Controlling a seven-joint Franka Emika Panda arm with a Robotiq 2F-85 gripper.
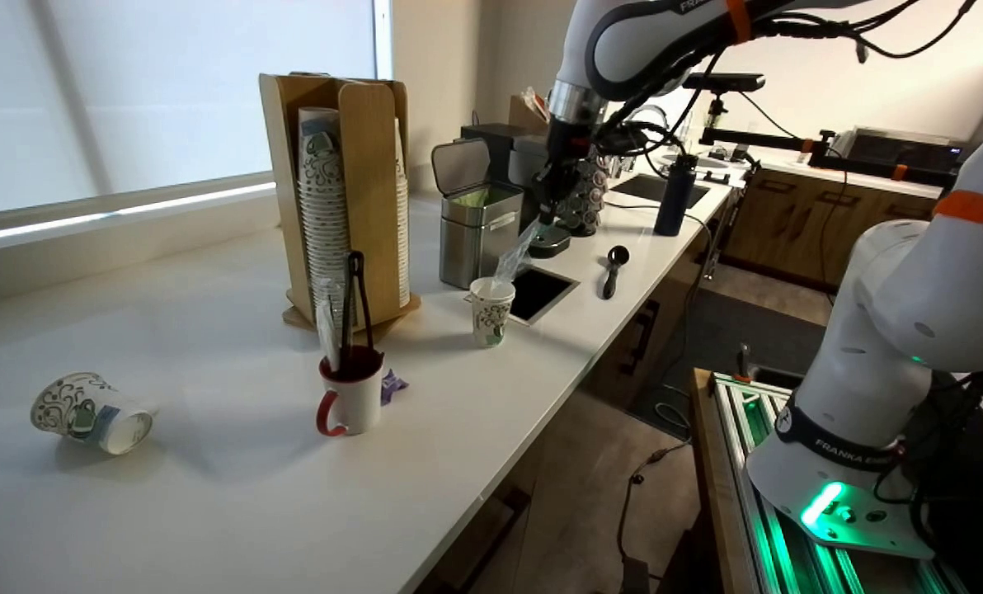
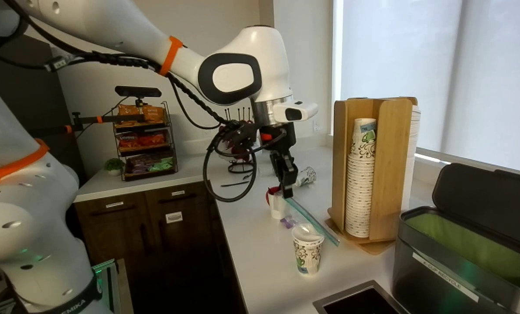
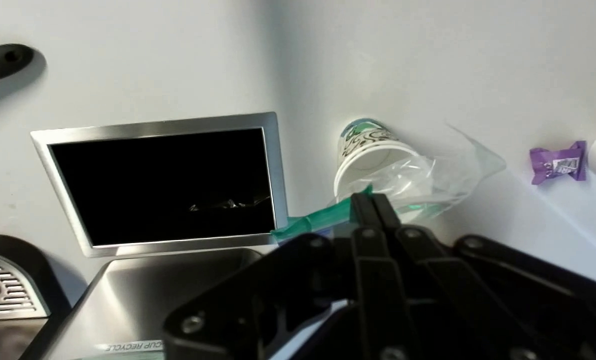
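On the white desk [image 1: 236,528], in an exterior view: zip bag [image 1: 515,257], clear, hanging directly beneath the jaws, which are clenched on its upper end; it slants down to the mouth of a patterned paper cup [image 1: 490,322]. Cup upright, placed between the desk's robot-side edge and a wooden cup rack [image 1: 368,186]. Steel bin [image 1: 463,247], lid raised, just past the rack. Black scoop [image 1: 610,283], lying near the robot-side edge. White mug [image 1: 364,404], red-handled, toward the near end of the desk; purple wrapper [image 1: 392,386] beside it. Tipped cup [image 1: 87,417], on its side, farther from the robot-side edge.

In an exterior view: jaws pointing down, tips at the upper end of the bag's teal zip strip [image 2: 314,222], which slopes down and away from the robot-side edge. Clear film at the cup's rim; whether any sits inside cannot be told.

In the wrist view: tips of the jaws together, teal strip caught at them and extending toward a metal-framed opening [image 3: 153,129] in the desk. Film spread over part of the cup's mouth and past it, toward the wrapper. Slotted drip tray [image 3: 15,295] beyond the bin.
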